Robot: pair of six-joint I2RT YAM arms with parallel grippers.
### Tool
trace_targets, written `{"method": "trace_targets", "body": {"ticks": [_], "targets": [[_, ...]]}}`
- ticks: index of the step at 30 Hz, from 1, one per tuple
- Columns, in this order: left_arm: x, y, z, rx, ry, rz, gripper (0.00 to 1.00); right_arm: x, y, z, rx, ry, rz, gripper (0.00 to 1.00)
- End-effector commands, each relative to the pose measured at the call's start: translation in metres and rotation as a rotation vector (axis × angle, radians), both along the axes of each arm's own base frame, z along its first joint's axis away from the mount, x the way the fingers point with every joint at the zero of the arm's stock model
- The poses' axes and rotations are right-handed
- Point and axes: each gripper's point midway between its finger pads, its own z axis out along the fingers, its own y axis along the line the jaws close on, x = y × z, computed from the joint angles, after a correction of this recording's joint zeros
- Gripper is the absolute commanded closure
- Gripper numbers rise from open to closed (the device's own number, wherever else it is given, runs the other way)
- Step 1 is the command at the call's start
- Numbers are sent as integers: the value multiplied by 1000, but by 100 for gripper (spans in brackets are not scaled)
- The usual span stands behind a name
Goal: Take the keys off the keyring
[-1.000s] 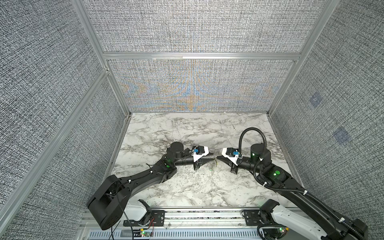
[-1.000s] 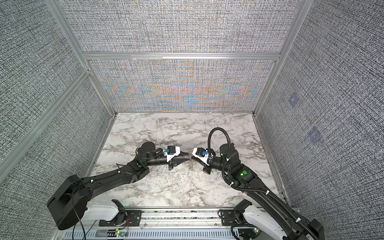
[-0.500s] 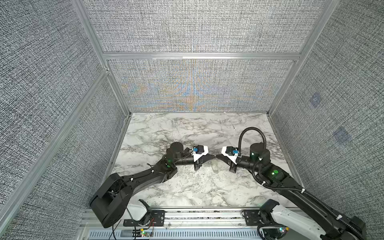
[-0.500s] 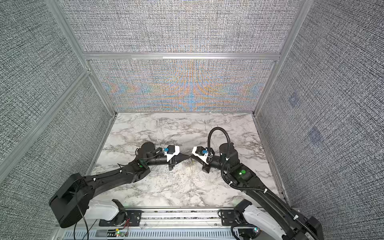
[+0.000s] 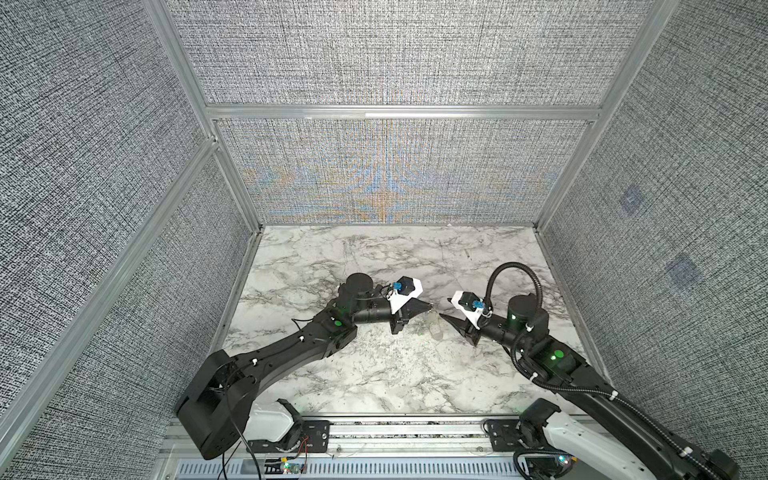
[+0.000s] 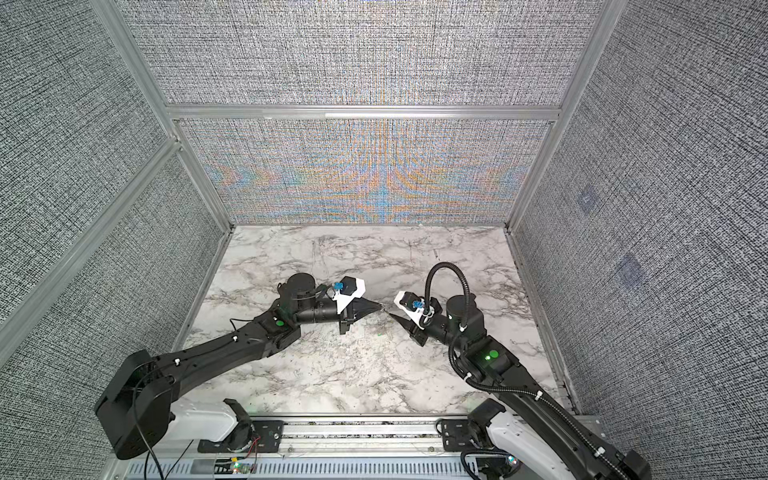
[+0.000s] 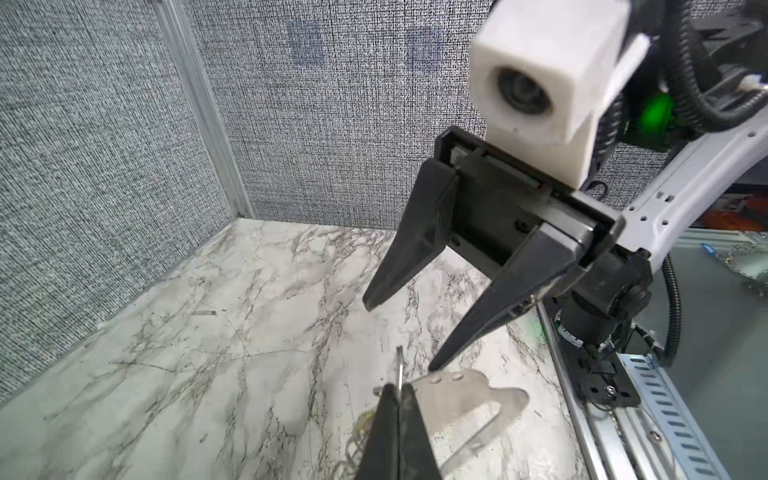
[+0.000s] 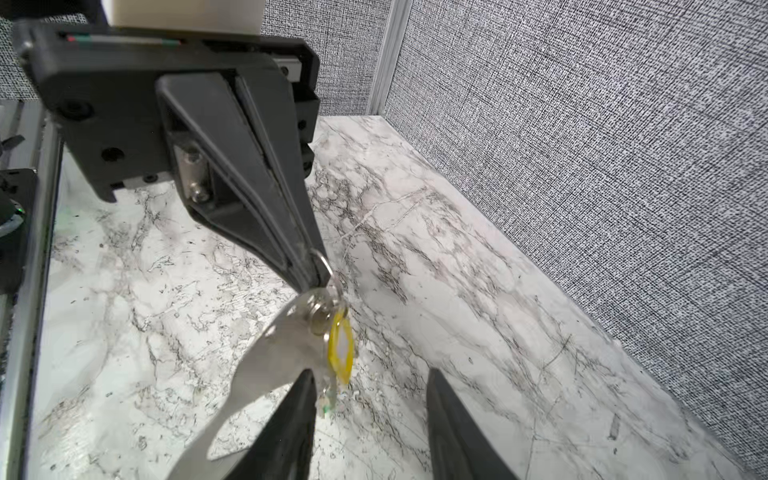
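1. Left tool (image 8: 315, 272): clenched on top loop of keyring (image 8: 274, 357), so we hang it over the table (image 8: 457, 270).
2. Keys (image 8: 321, 321): dangling, yellow tag (image 8: 340, 349) exposed.
3. Right tool (image 7: 401, 336): released, just beside them, we judge for plucking.

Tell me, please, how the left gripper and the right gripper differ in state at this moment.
The left gripper is shut, its jaws pressed together; the right gripper is open, its jaws well apart. The left gripper pinches the keyring by its small wire loop; the right gripper holds nothing. Both are black and tapered, pointing towards each other over the table.
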Motion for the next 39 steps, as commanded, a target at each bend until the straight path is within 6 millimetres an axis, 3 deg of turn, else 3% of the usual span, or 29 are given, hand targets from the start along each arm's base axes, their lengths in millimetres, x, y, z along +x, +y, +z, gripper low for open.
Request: {"method": "trace_targets", "body": {"ticks": [1,12,24,39], "targets": [[2,-3,-6,20,135,16,100,-2,-3,-11,-24,41,-10,55],[10,-16,-17,71,241,41,100,-6,3,-24,-19,106,18,55],[21,-20,-27,218,46,225,100,-2,-10,-39,-67,99,-47,56],[7,-29,-28,294,-141,281,100,-1,-19,-51,-71,104,-81,59]]}}
